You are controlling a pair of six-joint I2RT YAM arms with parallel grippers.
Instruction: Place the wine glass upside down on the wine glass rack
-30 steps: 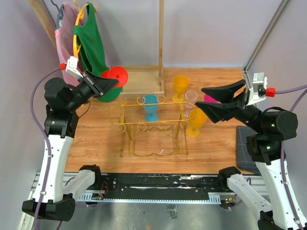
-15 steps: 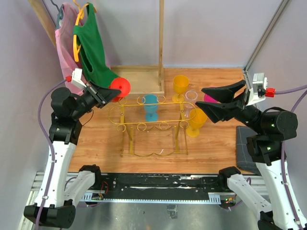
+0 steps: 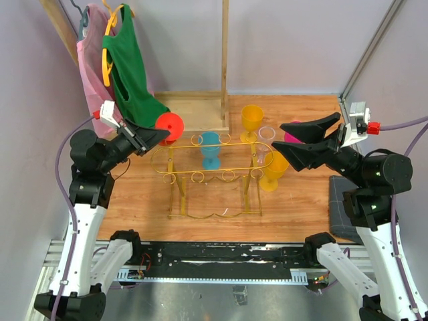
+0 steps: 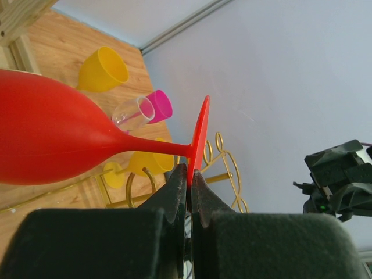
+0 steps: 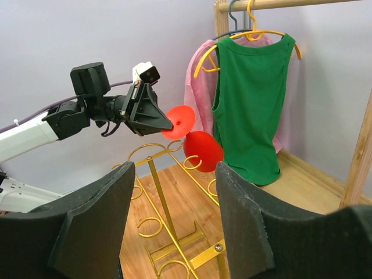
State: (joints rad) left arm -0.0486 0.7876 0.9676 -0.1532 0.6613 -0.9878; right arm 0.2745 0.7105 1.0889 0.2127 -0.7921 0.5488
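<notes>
My left gripper (image 3: 152, 134) is shut on the foot of a red wine glass (image 3: 170, 125) and holds it in the air just beyond the far left end of the gold wire rack (image 3: 214, 164). In the left wrist view the fingertips (image 4: 179, 181) pinch the edge of the flat red foot (image 4: 200, 138), and the bowl (image 4: 46, 139) lies sideways to the left. My right gripper (image 3: 296, 145) is open and empty, hovering at the rack's right end. In the right wrist view it (image 5: 174, 174) faces along the rack (image 5: 168, 226) toward the red glass (image 5: 203, 150).
On the table stand a blue glass (image 3: 210, 148) behind the rack, two yellow glasses (image 3: 252, 118) (image 3: 274, 168), a clear one (image 3: 267, 134) and a pink one (image 3: 292, 137). A wooden clothes stand (image 3: 224, 60) with a green top (image 3: 127, 60) is at the back. A grey pad (image 3: 341, 200) lies at the right.
My left arm has moved down and a little right with the red glass, closer to the rack's left end. The right arm has hardly moved.
</notes>
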